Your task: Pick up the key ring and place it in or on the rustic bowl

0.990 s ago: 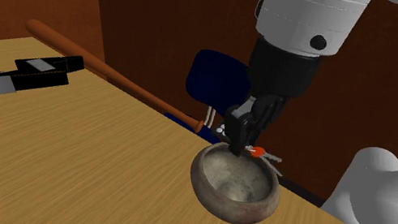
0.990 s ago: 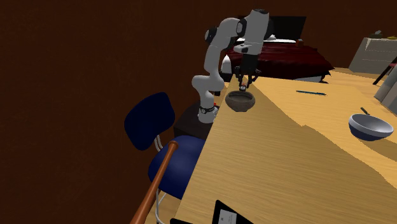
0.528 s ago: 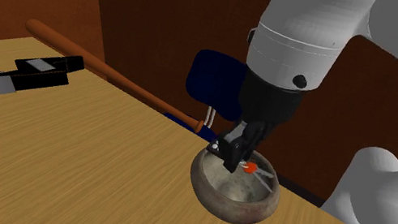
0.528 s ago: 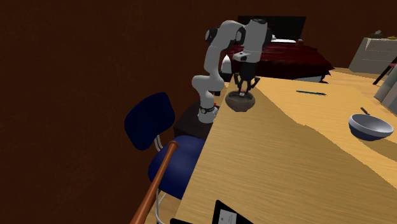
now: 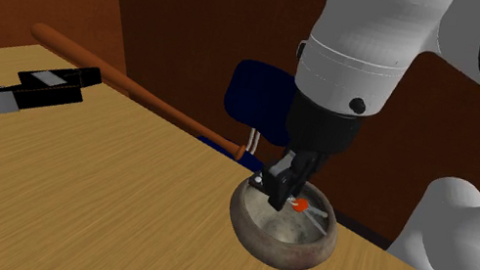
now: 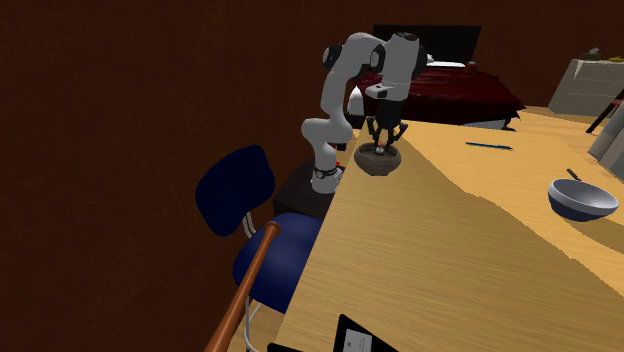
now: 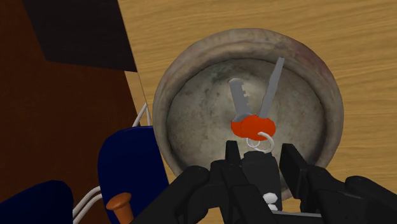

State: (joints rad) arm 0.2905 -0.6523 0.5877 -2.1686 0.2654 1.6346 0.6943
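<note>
The rustic bowl (image 5: 256,238), a rough grey-brown dish, stands near the table's edge beside the arm's stand; it shows too in the second exterior view (image 6: 380,161) and in the wrist view (image 7: 191,63). The key ring (image 5: 299,205) lies inside it: an orange tag (image 7: 252,125), two grey keys fanned out over the bowl's floor, and a small wire ring. My gripper (image 5: 283,194) hangs low over the bowl's rim (image 6: 384,146). Its black fingers (image 7: 232,156) stand apart, open (image 7: 262,158), with a dark piece between them that neither finger clasps.
A black and grey tool (image 5: 32,91) lies at the shoulder view's left. A long wooden stick (image 5: 127,86) leans by a blue chair (image 5: 254,97) past the table edge. Farther down the table sit a blue-grey bowl (image 6: 582,200) and a pen (image 6: 490,146).
One second ago my gripper held the key ring above the bowl's far rim. It has since come down into the bowl, the fingers have spread, and the keys now rest inside.
</note>
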